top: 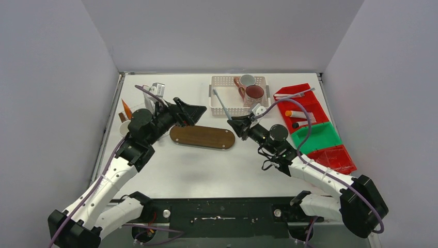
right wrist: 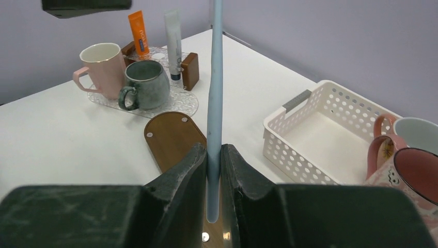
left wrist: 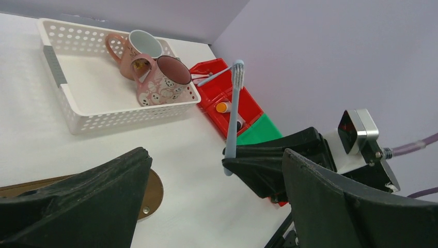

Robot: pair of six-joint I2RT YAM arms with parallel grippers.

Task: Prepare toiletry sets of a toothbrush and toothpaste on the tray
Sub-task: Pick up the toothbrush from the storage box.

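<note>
With the right claw [right wrist: 214, 160] clenched low on the toothbrush [right wrist: 214, 93], bristles up, over the counter [top: 206, 165] midway between its side edges, the gaping left claw [top: 190, 112] should, I judge, close squarely on bare handle before the right loosens.

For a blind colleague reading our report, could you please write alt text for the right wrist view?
The right gripper holds a blue toothbrush upright by its handle end. Behind lie a wooden tray and a pinkish mug beside a green mug; a white basket at right holds two more mugs.
</note>
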